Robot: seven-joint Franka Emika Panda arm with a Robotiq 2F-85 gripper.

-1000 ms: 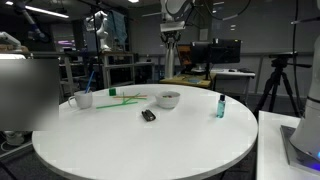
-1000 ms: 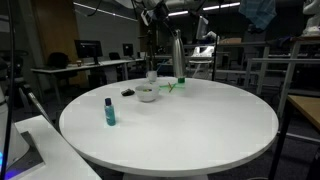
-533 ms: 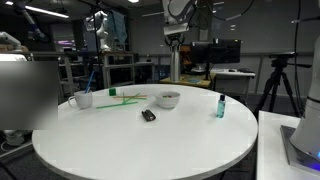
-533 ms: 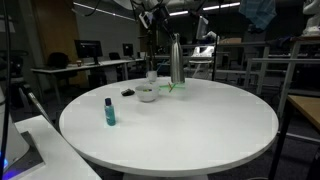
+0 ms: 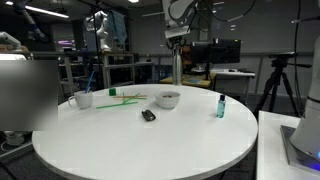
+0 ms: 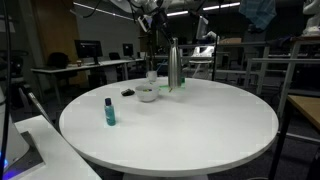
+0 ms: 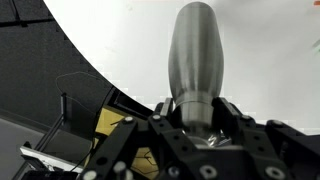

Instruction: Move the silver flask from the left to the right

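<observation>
The silver flask (image 5: 177,66) is a tall brushed-metal bottle, upright over the far side of the round white table (image 5: 140,145). It also shows in the other exterior view (image 6: 174,66). My gripper (image 5: 176,42) (image 6: 171,40) is shut on its neck from above. In the wrist view the flask body (image 7: 195,45) runs away from the jaws (image 7: 195,112), which clamp its neck on both sides. I cannot tell whether its base touches the table.
A white bowl (image 5: 167,99) (image 6: 147,94), a small teal bottle (image 5: 220,105) (image 6: 109,111), a white mug (image 5: 84,99), a dark small object (image 5: 148,115) and green items (image 5: 122,100) sit on the table. Desks and racks stand behind.
The gripper and the flask have shifted slightly sideways and down along the far side of the table. Nothing else has moved.
</observation>
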